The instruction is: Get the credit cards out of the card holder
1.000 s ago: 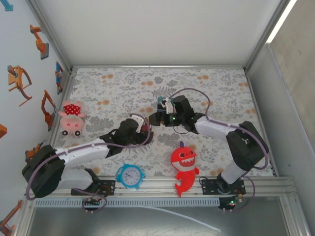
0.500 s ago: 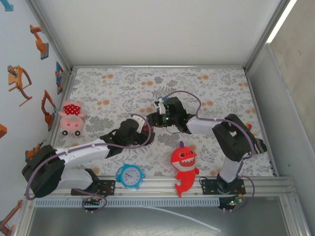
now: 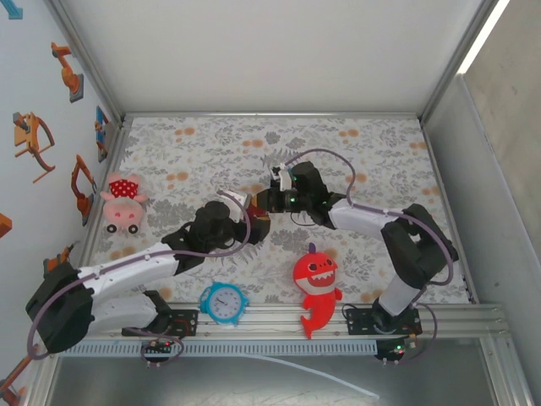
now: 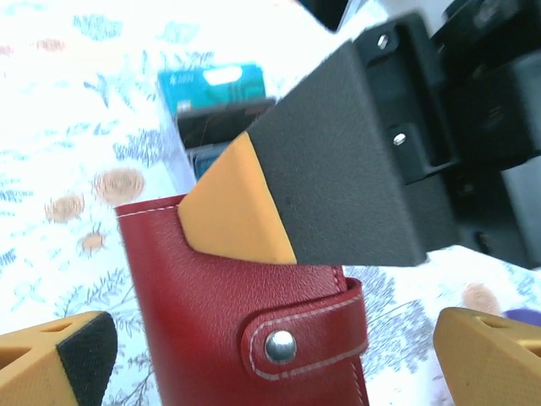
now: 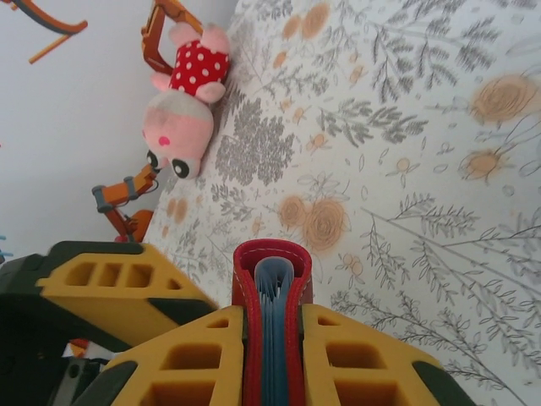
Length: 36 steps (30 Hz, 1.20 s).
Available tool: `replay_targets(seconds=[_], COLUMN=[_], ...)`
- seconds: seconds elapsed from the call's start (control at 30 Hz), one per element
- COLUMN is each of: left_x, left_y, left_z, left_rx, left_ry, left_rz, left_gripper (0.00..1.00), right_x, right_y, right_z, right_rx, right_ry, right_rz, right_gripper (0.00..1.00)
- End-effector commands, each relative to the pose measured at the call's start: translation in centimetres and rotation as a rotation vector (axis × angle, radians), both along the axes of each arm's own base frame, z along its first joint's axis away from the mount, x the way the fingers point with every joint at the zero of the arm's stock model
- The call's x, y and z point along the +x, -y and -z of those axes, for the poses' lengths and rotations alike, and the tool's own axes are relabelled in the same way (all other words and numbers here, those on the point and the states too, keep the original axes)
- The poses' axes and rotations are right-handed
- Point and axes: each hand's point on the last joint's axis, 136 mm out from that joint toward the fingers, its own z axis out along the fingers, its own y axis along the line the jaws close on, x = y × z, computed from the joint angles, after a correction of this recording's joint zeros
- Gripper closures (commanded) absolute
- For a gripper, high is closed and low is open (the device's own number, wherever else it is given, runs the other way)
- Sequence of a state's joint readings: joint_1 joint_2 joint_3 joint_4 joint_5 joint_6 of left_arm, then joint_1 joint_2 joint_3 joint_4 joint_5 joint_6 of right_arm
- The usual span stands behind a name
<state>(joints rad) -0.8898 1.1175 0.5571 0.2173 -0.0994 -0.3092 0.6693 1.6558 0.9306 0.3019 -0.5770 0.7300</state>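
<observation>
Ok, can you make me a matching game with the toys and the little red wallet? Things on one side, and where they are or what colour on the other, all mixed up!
Things:
1. shark toy
2. card holder
3. pig toy
4. alarm clock

Clues:
A. clamped between the right jaws
B. at the table's left edge
C. blue rim, white face
D. orange-red, toothy mouth

Pairs: 1-D, 2-A, 3-B, 4-C
</observation>
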Motion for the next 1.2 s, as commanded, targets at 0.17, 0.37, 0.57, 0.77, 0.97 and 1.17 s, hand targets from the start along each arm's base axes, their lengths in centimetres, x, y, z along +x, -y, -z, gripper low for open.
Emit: replay_targets(seconds=[0.17,0.37,0.57,0.77,0.97,1.17], left_x=[-0.4,-0.5,-1.6,-2.9,-4.4,-4.7], left_y=[-2.7,-4.5,-3.7,-1.9,-1.3,-1.1], left_z=[-5.4,-6.9,-7.0,-8.7,-9.7,-10.2], left_rx=[-0.187,-0.373,-0.349,-0.406,-0.438,-0.474], left_ry=[0.036,-0.049,-0.053,-0.057,-0.042,-0.042], left_rz=[-0.007,0.084,0.198,0.357,0.462,0.482], left_gripper=[0.03,0.03,0.07,0.22,0.29,0.35], right_x=[1.9,1.3,-1.0,-3.8,-4.6,-5.1], right_y=[3.4,4.3,3.3,2.6,2.4,2.2], right_z=[-2.5,-4.9,-9.1,-13.0,-15.3,-16.9], right_rx=[-0.008,-0.060,0.066,0.176,0.227,0.268], right_ry=[0.079,0.131,0.180,0.253,0.289,0.317], right_rz=[0.059,0.005,-0.122,-0.294,-0.358,-0.387], right_gripper=[1.00,1.00,1.00,1.00,1.00,1.00])
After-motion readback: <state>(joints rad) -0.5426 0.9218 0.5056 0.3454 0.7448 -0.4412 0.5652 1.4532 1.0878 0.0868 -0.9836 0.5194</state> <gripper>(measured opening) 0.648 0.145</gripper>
